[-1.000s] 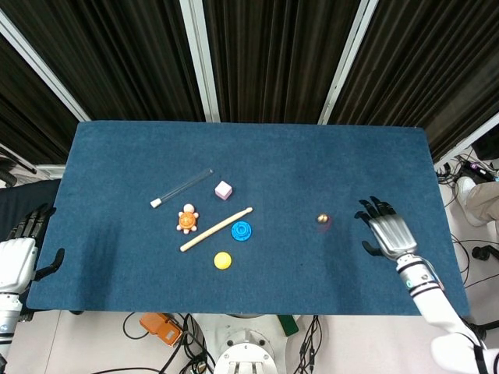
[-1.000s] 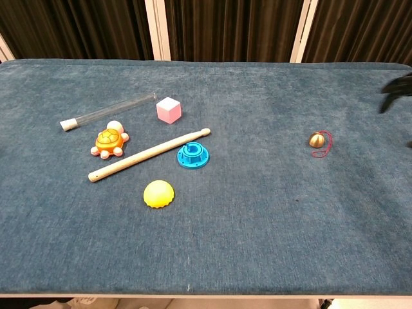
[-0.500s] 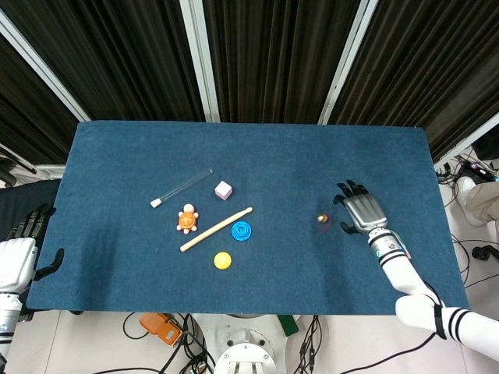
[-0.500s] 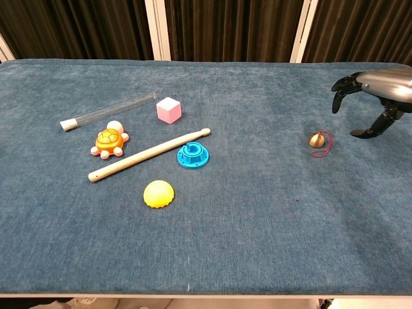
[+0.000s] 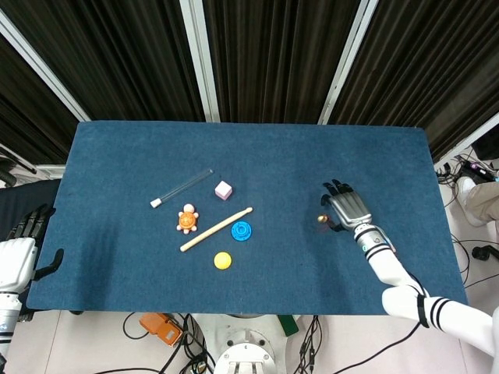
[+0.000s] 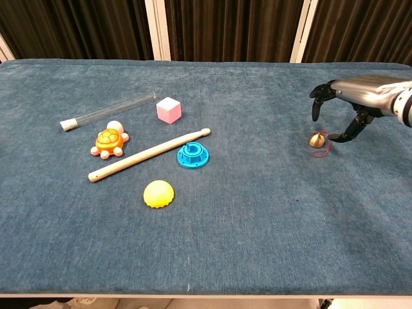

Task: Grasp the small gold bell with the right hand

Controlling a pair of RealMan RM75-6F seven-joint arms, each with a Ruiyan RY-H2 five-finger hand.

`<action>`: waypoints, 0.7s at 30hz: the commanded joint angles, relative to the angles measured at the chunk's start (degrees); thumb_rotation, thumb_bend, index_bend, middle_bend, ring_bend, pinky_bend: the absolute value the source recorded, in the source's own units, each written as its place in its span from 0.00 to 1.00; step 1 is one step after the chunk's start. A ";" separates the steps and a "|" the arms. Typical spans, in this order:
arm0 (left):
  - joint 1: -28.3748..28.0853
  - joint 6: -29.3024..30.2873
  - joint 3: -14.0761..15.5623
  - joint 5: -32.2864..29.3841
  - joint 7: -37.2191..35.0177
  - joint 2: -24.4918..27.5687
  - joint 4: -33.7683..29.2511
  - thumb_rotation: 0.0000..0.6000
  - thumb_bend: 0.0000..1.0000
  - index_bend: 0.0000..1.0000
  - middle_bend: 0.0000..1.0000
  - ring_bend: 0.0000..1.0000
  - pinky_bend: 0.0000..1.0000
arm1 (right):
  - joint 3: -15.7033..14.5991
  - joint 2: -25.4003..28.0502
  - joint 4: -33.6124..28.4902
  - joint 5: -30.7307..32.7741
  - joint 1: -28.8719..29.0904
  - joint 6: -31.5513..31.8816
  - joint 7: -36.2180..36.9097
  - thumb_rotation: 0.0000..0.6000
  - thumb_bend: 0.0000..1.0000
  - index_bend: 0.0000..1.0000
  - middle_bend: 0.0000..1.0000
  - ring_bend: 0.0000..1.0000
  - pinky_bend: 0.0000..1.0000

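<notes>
The small gold bell with a red cord lies on the blue cloth at the right, also seen as a small gold dot in the head view. My right hand hovers just above and to the right of the bell, fingers spread and curved down, the thumb tip close beside the cord; it holds nothing. In the head view this right hand sits right next to the bell. My left hand rests off the table's left edge with its fingers apart, empty.
Left of centre lie a glass tube, a pink cube, an orange turtle, a wooden stick, a blue ring and a yellow dome. The table's right edge is near the right hand.
My right hand has moved left from the table's right edge to just over the bell. The bell and the other objects have stayed put, and so has the left hand.
</notes>
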 commanded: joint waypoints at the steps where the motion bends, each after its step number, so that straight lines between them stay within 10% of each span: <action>1: 0.02 0.01 0.07 0.09 0.01 -0.05 0.06 1.00 0.39 0.07 0.00 0.04 0.16 | -0.30 -0.71 0.74 0.36 0.61 -0.49 0.14 1.00 0.42 0.44 0.14 0.07 0.16; 21: -0.08 -0.33 0.00 -0.21 -0.05 0.09 -0.13 1.00 0.39 0.07 0.00 0.04 0.16 | -1.58 -3.76 4.03 2.57 3.22 -1.66 -0.21 1.00 0.42 0.52 0.14 0.07 0.16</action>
